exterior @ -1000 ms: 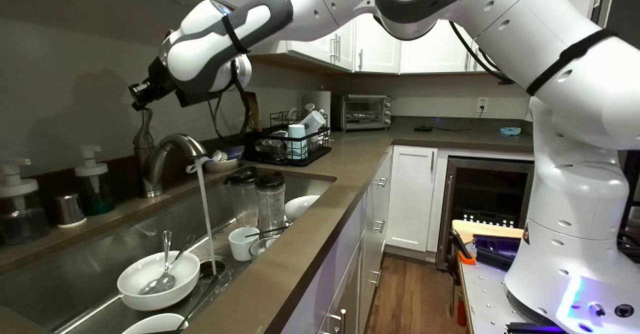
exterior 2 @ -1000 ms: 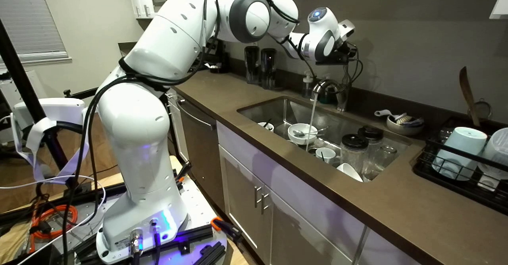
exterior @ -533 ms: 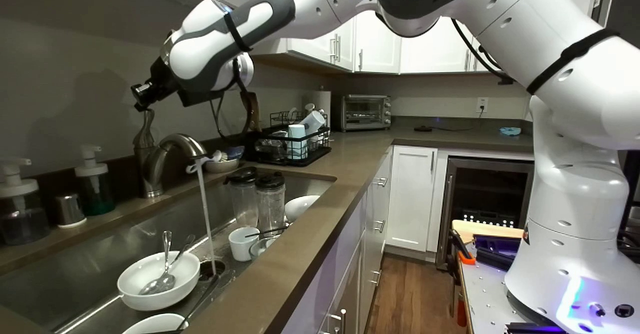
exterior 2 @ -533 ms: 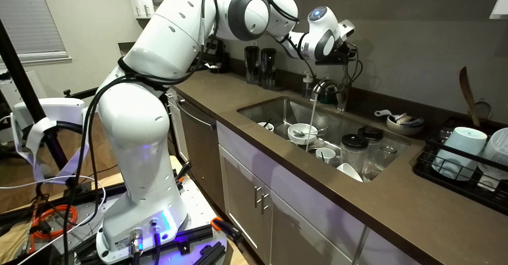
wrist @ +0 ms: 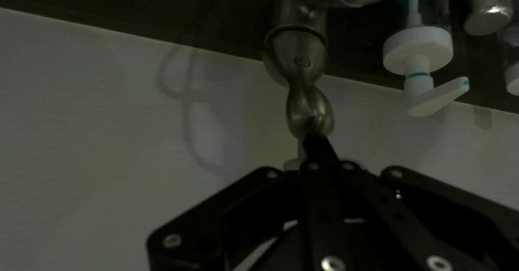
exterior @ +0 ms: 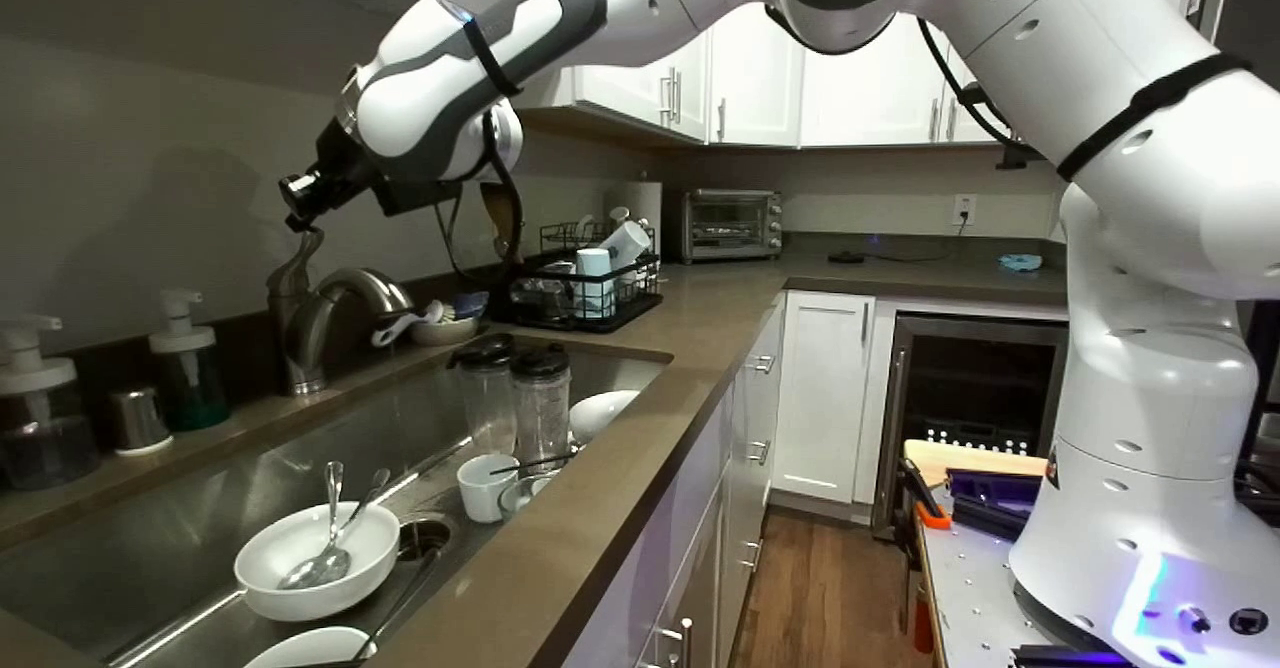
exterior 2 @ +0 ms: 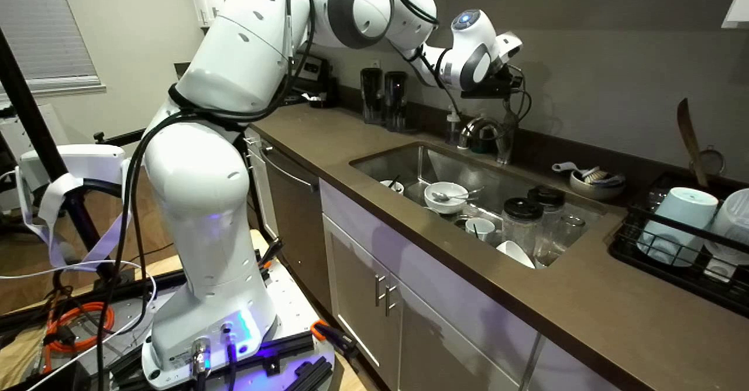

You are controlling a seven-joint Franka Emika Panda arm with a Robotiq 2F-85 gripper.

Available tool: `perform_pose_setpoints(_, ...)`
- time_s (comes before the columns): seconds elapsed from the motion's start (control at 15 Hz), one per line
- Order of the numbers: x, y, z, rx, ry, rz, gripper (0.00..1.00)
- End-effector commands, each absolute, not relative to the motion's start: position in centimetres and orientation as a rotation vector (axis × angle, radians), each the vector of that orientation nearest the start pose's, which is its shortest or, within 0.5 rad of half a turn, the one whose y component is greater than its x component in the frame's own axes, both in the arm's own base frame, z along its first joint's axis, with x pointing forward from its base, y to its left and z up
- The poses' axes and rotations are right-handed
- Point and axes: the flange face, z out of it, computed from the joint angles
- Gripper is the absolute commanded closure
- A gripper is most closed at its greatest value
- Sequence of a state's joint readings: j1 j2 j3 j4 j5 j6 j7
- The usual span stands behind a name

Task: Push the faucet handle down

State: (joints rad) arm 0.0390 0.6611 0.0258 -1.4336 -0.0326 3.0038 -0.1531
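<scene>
The faucet handle [exterior: 293,270] is a slim silver-grey lever rising from the body of the arched faucet [exterior: 312,333]. In the wrist view the handle [wrist: 309,110] points at my gripper [wrist: 318,143]. My gripper [exterior: 298,220] is black with its fingers together, nothing visible between them. Its fingertips are at the upper end of the handle and seem to touch it; they cover the handle's very tip in the wrist view. No water runs from the spout [exterior: 370,290]. In an exterior view the spout [exterior 2: 481,124] shows, but gripper and cables partly hide the handle.
The sink [exterior: 190,508] below holds a white bowl [exterior: 318,568] with spoons, a mug [exterior: 485,488] and lidded blender cups [exterior: 540,408]. Soap dispensers [exterior: 185,368] stand beside the faucet. A dish rack [exterior: 590,298] stands farther along the counter. The wall is close behind the handle.
In an exterior view my gripper has moved slightly right and down. The handle's tip is lower and leans more toward the spout side. The water stream, running in both earlier moments, has stopped.
</scene>
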Motion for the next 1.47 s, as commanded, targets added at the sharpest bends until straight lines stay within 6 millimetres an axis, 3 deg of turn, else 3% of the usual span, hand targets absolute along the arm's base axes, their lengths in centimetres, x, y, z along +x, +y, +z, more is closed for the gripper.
perform_pose_setpoints(0.0,74.8,4.2,39.7,-2.87,-0.336,-1.33,1.0)
perform_pose_setpoints(0.2,73.9,4.1,39.2,-2.83,-0.311,-1.429,1.0)
perform_pose_setpoints(0.33,73.1,3.4,39.2,-2.761,-0.274,-1.592,1.0)
perform_pose_setpoints(0.6,70.3,2.3,38.5,-2.677,-0.23,-1.805,1.0)
perform_pose_setpoints(0.67,72.0,2.2,40.6,-2.682,-0.219,-1.814,1.0)
perform_pose_setpoints(0.73,71.5,1.7,40.7,-2.691,-0.199,-1.825,1.0)
perform_pose_setpoints(0.93,71.0,1.0,43.3,-2.687,-0.152,-1.877,1.0)
perform_pose_setpoints(1.2,68.7,0.6,46.1,-2.693,-0.14,-1.897,1.0)
perform_pose_setpoints(1.4,65.7,0.9,46.6,-2.709,-0.149,-1.845,1.0)
